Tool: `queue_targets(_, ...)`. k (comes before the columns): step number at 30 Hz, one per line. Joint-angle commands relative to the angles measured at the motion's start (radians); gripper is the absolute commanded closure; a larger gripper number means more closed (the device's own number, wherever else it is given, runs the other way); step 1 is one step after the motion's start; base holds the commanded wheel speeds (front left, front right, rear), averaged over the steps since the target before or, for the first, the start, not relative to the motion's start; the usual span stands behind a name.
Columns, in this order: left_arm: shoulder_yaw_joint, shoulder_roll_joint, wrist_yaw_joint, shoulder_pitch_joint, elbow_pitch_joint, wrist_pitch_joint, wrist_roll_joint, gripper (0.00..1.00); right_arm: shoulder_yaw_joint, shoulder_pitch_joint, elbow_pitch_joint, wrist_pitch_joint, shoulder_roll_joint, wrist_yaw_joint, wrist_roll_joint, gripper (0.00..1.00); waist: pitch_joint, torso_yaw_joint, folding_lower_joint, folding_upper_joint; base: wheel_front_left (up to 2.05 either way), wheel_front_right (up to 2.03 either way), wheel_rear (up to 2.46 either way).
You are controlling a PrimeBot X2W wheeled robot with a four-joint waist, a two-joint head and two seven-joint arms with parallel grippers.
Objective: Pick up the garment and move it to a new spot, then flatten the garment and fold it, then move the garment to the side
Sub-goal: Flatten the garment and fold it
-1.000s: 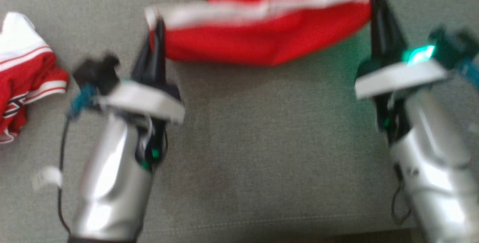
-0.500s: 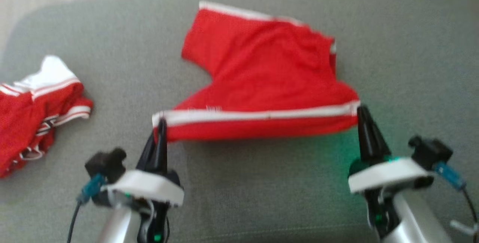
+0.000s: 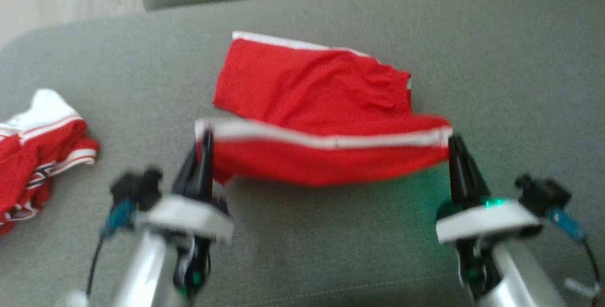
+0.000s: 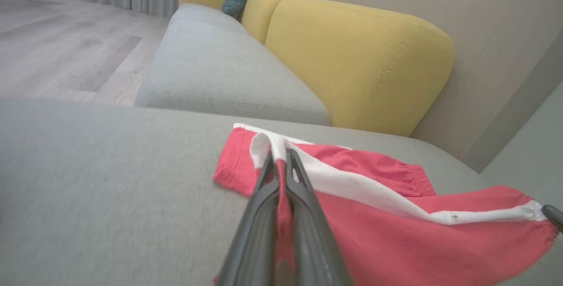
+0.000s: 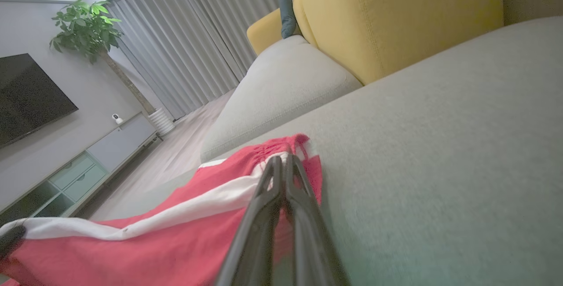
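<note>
**Item 1. Garment** [image 3: 312, 89]: red shorts with a white band, lying on the grey sofa cushion [image 3: 331, 241] at mid-view, at 12 o'clock of both arms. The far part rests on the cushion. The near banded edge is raised and held slightly slack between the two grippers, probably so the cloth spreads without creases before folding.

**Item 2. Left gripper** [image 3: 205, 133]: at 8 o'clock of the garment, jaws clenched on the band's left corner.

**Item 3. Right gripper** [image 3: 453, 140]: at 4 o'clock, jaws clenched on the band's right corner.

**Item 4. Second garment** [image 3: 38, 156]: red and white, crumpled, at 9 o'clock, well apart.

**Item 5. Yellow back cushion** [image 4: 352, 57]: beyond, at 12 o'clock.
</note>
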Motion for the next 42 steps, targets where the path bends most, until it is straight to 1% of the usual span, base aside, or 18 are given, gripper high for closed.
queue_targets(1, 0.034, 0.011, -0.012, -0.113, -0.012, -0.006, 0.025, 1.00, 0.021, -0.091, -0.027, -0.004, 0.006, 0.007, -0.001, 1.00, 0.058, -0.023, 0.0001, -0.0001, 0.00, 0.00, 0.00)
queue_targets(6, 0.041, 0.011, -0.042, -0.306, 0.080, -0.006, 0.099, 1.00, 0.003, -0.211, 0.004, -0.004, 0.019, 0.007, -0.001, 1.00, 0.162, -0.046, 0.0001, -0.0001, 0.00, 0.00, 0.00)
queue_targets(9, 0.052, 0.012, -0.052, -0.412, 0.146, -0.006, 0.140, 1.00, -0.009, -0.281, 0.023, -0.004, 0.024, 0.007, 0.007, 1.00, 0.223, -0.056, 0.0001, -0.0001, 0.00, 0.00, 0.00)
queue_targets(15, 0.077, 0.018, -0.058, -0.596, 0.267, -0.006, 0.202, 1.00, -0.011, -0.388, 0.025, -0.004, 0.025, 0.007, 0.075, 1.00, 0.326, -0.066, 0.0001, -0.0001, 0.00, 0.00, 0.00)
queue_targets(20, 0.095, 0.039, -0.059, -0.707, 0.368, -0.006, 0.240, 1.00, -0.009, -0.437, 0.011, -0.004, 0.025, 0.007, 0.111, 1.00, 0.378, -0.081, 0.0001, -0.0001, 0.00, 0.00, 0.00)
queue_targets(25, 0.095, 0.076, -0.061, -0.794, 0.472, -0.006, 0.267, 1.00, 0.006, -0.462, 0.005, -0.004, 0.025, 0.007, 0.129, 1.00, 0.404, -0.099, 0.0001, -0.0001, 0.00, 0.00, 0.00)
queue_targets(27, 0.093, 0.083, -0.061, -0.807, 0.492, -0.006, 0.273, 1.00, 0.011, -0.464, 0.010, -0.004, 0.025, 0.007, 0.127, 1.00, 0.407, -0.102, 0.0001, -0.0001, 0.00, 0.00, 0.00)
queue_targets(30, 0.098, 0.098, -0.052, -0.835, 0.536, -0.006, 0.283, 1.00, 0.031, -0.467, 0.030, -0.004, 0.025, 0.007, 0.117, 1.00, 0.413, -0.110, 0.0001, -0.0001, 0.00, 0.00, 0.00)
queue_targets(34, 0.098, 0.098, -0.046, -0.860, 0.555, -0.006, 0.290, 1.00, 0.052, -0.471, 0.040, -0.004, 0.025, 0.007, 0.113, 1.00, 0.422, -0.114, 0.0001, -0.0001, 0.00, 0.00, 0.00)
queue_targets(38, 0.091, 0.088, -0.040, -0.866, 0.545, -0.006, 0.300, 1.00, 0.064, -0.484, 0.041, -0.004, 0.025, 0.007, 0.111, 1.00, 0.427, -0.114, 0.0001, -0.0001, 0.00, 0.00, 0.00)
queue_targets(39, 0.090, 0.086, -0.037, -0.865, 0.542, -0.006, 0.301, 1.00, 0.069, -0.488, 0.046, -0.004, 0.025, 0.007, 0.108, 0.78, 0.428, -0.113, 0.0001, -0.0001, 0.00, 0.00, 0.00)
queue_targets(41, 0.093, 0.079, -0.032, -0.863, 0.534, -0.006, 0.299, 1.00, 0.074, -0.495, 0.057, -0.004, 0.025, 0.007, 0.108, 0.00, 0.426, -0.112, 0.0001, -0.0001, 0.00, 0.00, 0.00)
queue_targets(42, 0.095, 0.076, -0.029, -0.861, 0.531, -0.006, 0.298, 0.76, 0.075, -0.498, 0.061, -0.004, 0.025, 0.007, 0.109, 0.00, 0.425, -0.111, 0.0001, -0.0001, 0.00, 0.00, 0.00)
